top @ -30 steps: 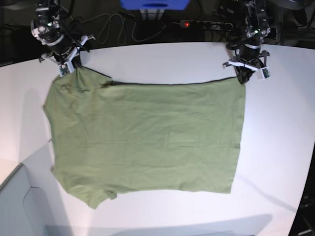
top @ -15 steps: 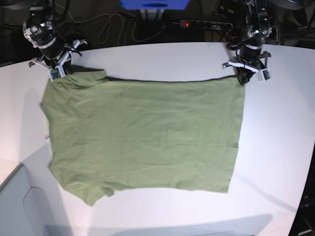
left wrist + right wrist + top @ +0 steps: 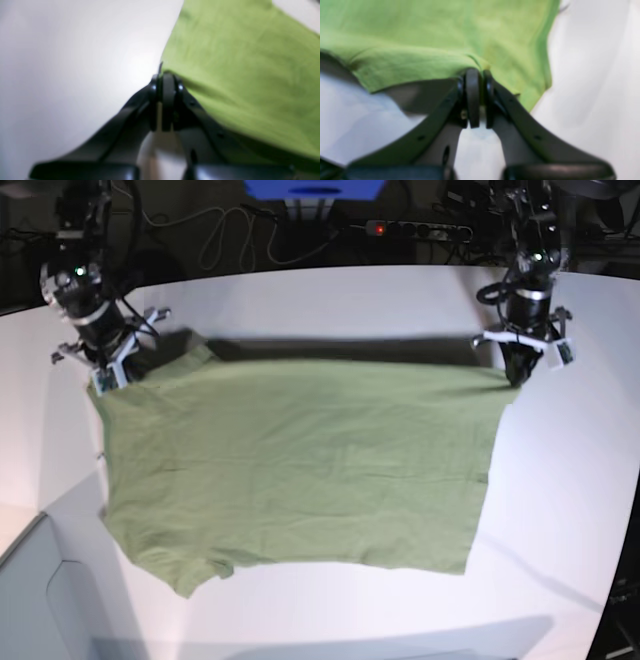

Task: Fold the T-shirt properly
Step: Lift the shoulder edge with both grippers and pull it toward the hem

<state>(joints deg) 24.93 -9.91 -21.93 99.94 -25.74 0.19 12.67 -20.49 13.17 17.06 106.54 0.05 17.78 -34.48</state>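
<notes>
Two tools are at work, one on each far corner of the T-shirt [image 3: 295, 465]; the left tool [image 3: 517, 366], on the right side of the base view, has its jaws pressed together on the hem corner, and its wrist view shows the cloth [image 3: 240, 75] pinched at the tips and running away up and to the right of them; the right tool [image 3: 113, 370], on the left side of the base view, is likewise clamped shut on the sleeve-and-shoulder corner, the cloth [image 3: 432, 42] spreading ahead of its tips; from both tools outward the garment runs toward the near edge of the white bench [image 3: 560, 510], so the whole body of the shirt lies on the near side of the line between them; that held far edge is lifted well off the bench, judging by the dark shadow band behind it, while the rest lies flat and slightly wrinkled; the long axis of the shirt runs left to right across the bench, roughly parallel to the line joining the tools, with the near sleeve at the lower left; neither arm is nearer, each owning its corner; I judge that the coming fold turns on carrying this far edge toward the near one, both tools travelling together and level so the edge does not skew.
</notes>
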